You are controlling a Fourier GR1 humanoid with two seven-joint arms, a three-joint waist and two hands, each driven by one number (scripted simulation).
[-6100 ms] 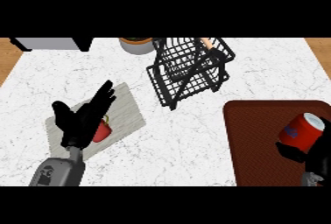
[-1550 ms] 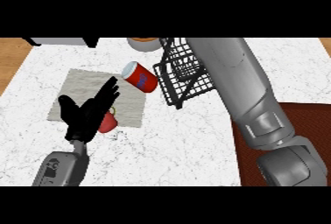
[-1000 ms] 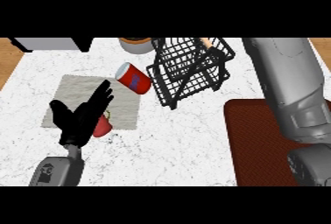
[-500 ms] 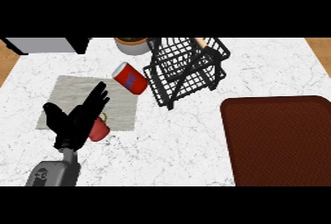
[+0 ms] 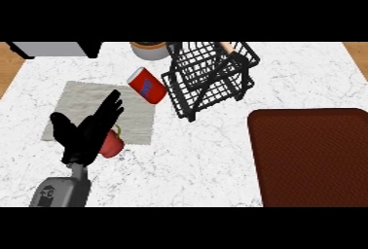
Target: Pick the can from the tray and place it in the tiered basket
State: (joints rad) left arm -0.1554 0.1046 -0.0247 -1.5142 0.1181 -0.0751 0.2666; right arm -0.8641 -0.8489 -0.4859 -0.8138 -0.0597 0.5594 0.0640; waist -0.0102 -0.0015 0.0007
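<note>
The can (image 5: 147,85) is off the brown tray (image 5: 309,155) but not in the tiered basket (image 5: 212,73). It lies on its side toward the counter's far edge, over the far right corner of the grey cloth (image 5: 79,104) and just beside the basket's left side, its long axis running from far-left to near-right. By my reading the placing step is unfinished and calls for grasping the can and lifting it over the rim; the left hand (image 5: 90,133) rests spread, fingers up, near the counter's left edge, and the right hand is out of view.
</note>
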